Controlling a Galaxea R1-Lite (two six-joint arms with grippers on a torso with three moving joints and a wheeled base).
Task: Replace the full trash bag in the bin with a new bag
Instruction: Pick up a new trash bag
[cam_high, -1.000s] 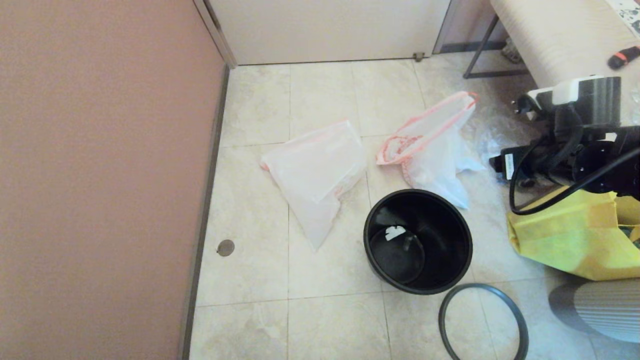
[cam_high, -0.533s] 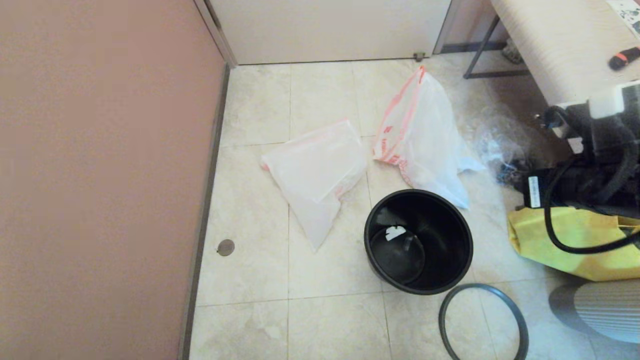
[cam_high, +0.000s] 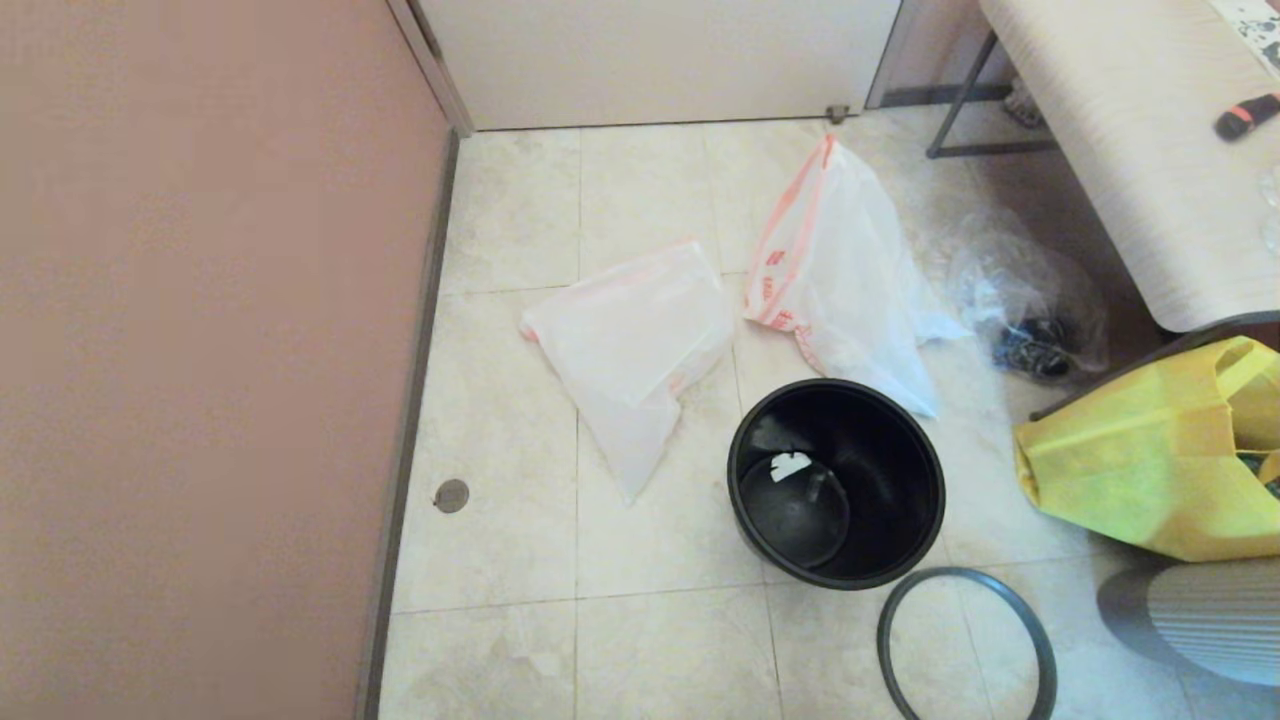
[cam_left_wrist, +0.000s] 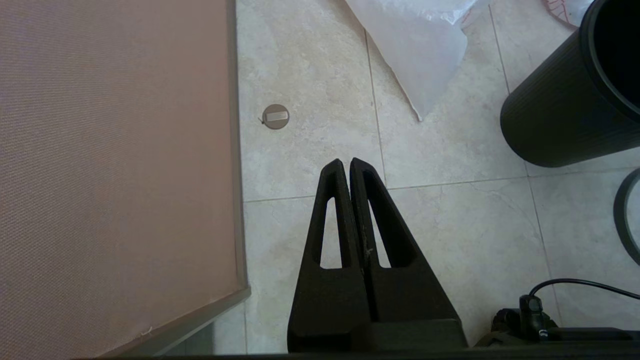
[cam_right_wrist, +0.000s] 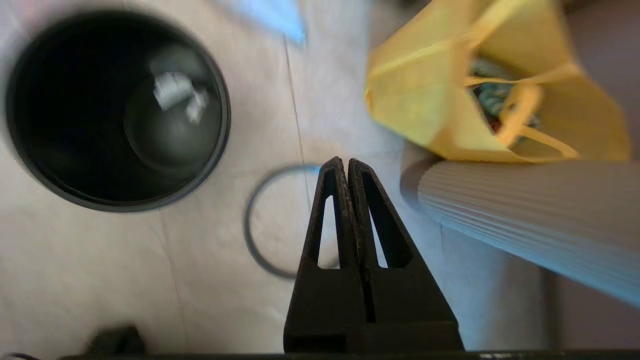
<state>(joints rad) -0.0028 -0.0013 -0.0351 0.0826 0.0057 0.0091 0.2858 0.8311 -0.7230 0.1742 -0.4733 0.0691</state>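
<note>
The bin (cam_high: 903, 470) stands open on the tiled floor, holding only a small white scrap (cam_high: 790, 465). Its grey rim ring (cam_high: 1040, 650) lies on the floor beside it. The full trash bag (cam_high: 850, 290), white with a red-orange band, rests slumped behind the bin. The new bag (cam_high: 630, 350) lies flat to the left of it. Neither arm shows in the head view. My left gripper (cam_left_wrist: 346, 161) is shut and empty above the floor near the bin (cam_left_wrist: 560, 110). My right gripper (cam_right_wrist: 341, 160) is shut and empty over the rim ring (cam_right_wrist: 252, 240), beside the bin (cam_right_wrist: 220, 150).
A clear bag with dark items (cam_high: 1030, 315) lies at the back right under a bench (cam_high: 1130, 120). A yellow tote (cam_high: 1130, 460) and a grey ribbed cylinder (cam_high: 1210, 620) stand right of the bin. A pink wall (cam_high: 200, 350) runs along the left, with a floor drain cover (cam_high: 452, 495) by it.
My right arm has drawn back out of the head view to the right and its gripper has shut. The full trash bag has dropped from the grip and settled upright on the floor.
</note>
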